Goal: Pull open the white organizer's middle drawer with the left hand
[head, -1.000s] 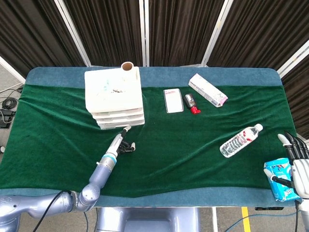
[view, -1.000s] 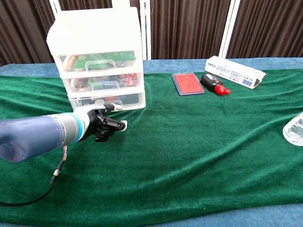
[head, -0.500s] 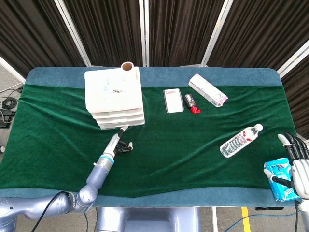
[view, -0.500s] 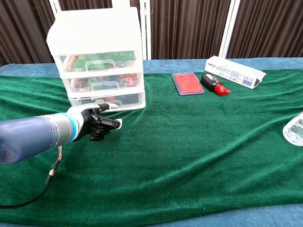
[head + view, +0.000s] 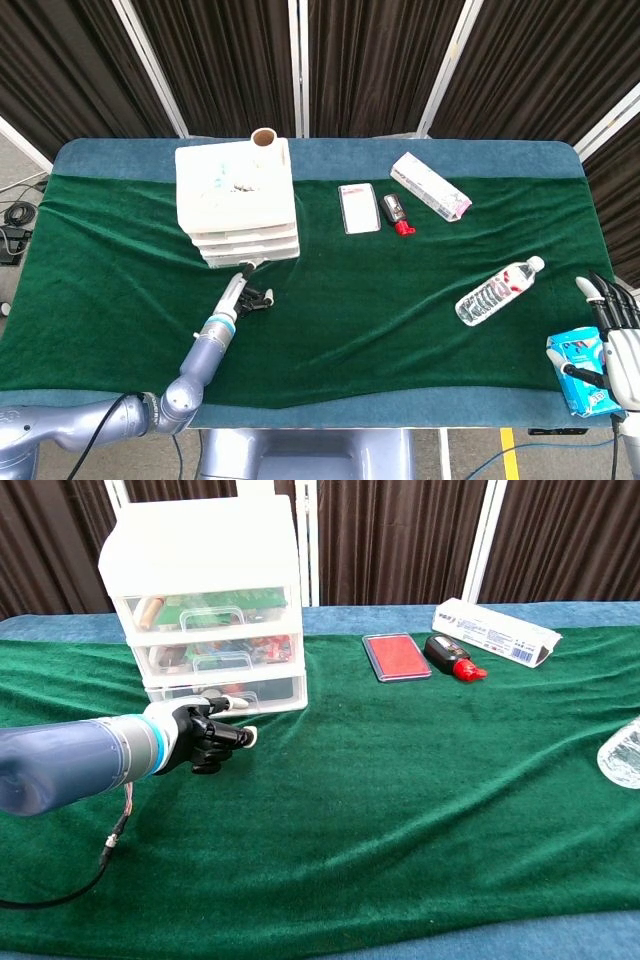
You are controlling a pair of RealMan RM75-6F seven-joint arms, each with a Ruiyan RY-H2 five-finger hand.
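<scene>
Approach step, we judge — left hand [image 5: 205,742] low before the white organizer [image 5: 208,600] at table's back left, fingers curled, gripping nothing. Next it must rise to the middle drawer [image 5: 217,658] handle (drawer shut). Drawers hold colourful clutter — contents indistinct.

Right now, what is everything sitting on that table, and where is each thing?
White organizer: one, three drawers all closed, back left.
Cardboard tube: one, brown, behind the organizer.
Red stamp pad: one, back centre.
Black device with red tip: one, right of the pad.
White box: one, back right.
Water bottle: one, clear, lying right.
Blue packet: one, front right corner.
Green cloth: one, covering the table.
Left hand: fingers curled, low before the bottom drawer, holding nothing.
Right hand: beside the packet.
</scene>
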